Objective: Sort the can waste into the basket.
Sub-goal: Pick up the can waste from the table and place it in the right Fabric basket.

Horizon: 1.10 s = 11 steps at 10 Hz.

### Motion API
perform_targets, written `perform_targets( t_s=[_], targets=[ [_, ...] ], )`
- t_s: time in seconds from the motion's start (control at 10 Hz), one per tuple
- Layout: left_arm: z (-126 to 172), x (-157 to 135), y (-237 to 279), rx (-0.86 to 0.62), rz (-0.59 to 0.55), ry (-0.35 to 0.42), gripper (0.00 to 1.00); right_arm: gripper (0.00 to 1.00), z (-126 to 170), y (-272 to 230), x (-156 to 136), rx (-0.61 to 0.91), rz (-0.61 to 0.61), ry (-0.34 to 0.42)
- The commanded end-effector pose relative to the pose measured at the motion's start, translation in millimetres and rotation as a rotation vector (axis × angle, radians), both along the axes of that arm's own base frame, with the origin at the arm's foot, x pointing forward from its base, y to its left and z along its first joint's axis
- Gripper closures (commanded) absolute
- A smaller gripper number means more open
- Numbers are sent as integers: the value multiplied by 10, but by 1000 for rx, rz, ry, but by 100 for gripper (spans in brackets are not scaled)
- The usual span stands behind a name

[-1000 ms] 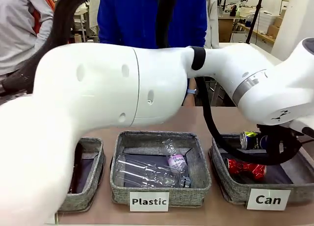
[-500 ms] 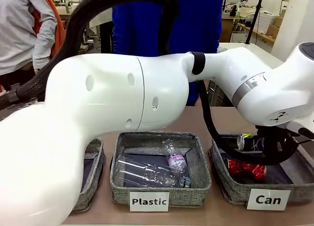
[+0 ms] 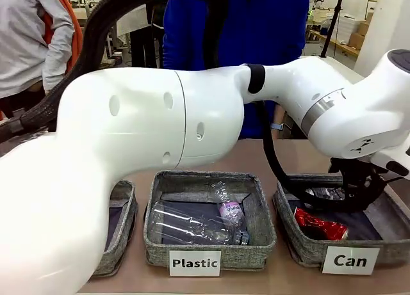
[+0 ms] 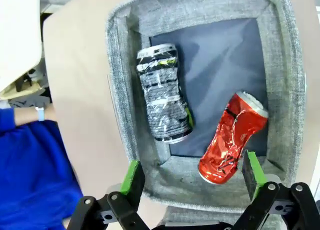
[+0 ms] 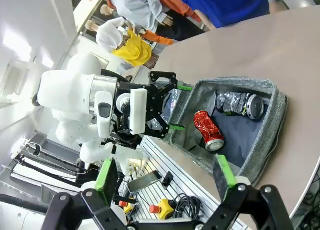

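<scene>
In the left wrist view my left gripper [image 4: 192, 182] hung over the basket [image 4: 290, 90], jaws spread wide and empty, judged a release pose above the bin. The dark can [image 4: 163, 93] lay along the basket's left wall. The red can [image 4: 231, 138] lay tilted toward its lower right corner. Both cans were apart. My right gripper [image 5: 167, 182] stood wide and empty, clear of the basket [image 5: 260, 140].
</scene>
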<state>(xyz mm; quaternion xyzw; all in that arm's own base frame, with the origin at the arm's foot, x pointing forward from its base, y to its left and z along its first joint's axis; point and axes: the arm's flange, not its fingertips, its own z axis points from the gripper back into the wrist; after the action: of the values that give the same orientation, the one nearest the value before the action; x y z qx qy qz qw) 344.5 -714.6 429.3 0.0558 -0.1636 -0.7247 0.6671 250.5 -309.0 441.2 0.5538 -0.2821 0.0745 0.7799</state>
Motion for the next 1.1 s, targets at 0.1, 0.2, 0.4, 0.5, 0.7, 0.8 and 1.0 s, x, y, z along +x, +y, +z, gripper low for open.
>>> perform_targets(
  t_s=[0.1, 0.2, 0.4, 0.5, 0.7, 0.8, 1.0],
  targets=[
    [413, 16, 367, 95, 35, 51, 0, 0, 0, 0, 0, 0, 0, 0],
    [565, 56, 688, 109, 47, 109, 0, 0, -2, 92, 176, -24, 28, 9],
    [883, 177, 1557, 39, 118, 170, 0, 0, 108, 520, 653, -39, 161, 4],
    [983, 243, 1994, 4, 198, 138, 0, 0, 181, 801, 880, -20, 219, -5],
    [1049, 393, 2789, -69, 319, 195, 0, 0, 235, 1433, 1197, -10, 358, 38],
    [1079, 496, 3259, -112, 403, 221, 0, 0, 226, 1798, 1374, 18, 412, 73],
    [1044, 732, 4355, -216, 579, 333, 0, 0, 140, 2386, 1438, 41, 458, 123]
  ],
)
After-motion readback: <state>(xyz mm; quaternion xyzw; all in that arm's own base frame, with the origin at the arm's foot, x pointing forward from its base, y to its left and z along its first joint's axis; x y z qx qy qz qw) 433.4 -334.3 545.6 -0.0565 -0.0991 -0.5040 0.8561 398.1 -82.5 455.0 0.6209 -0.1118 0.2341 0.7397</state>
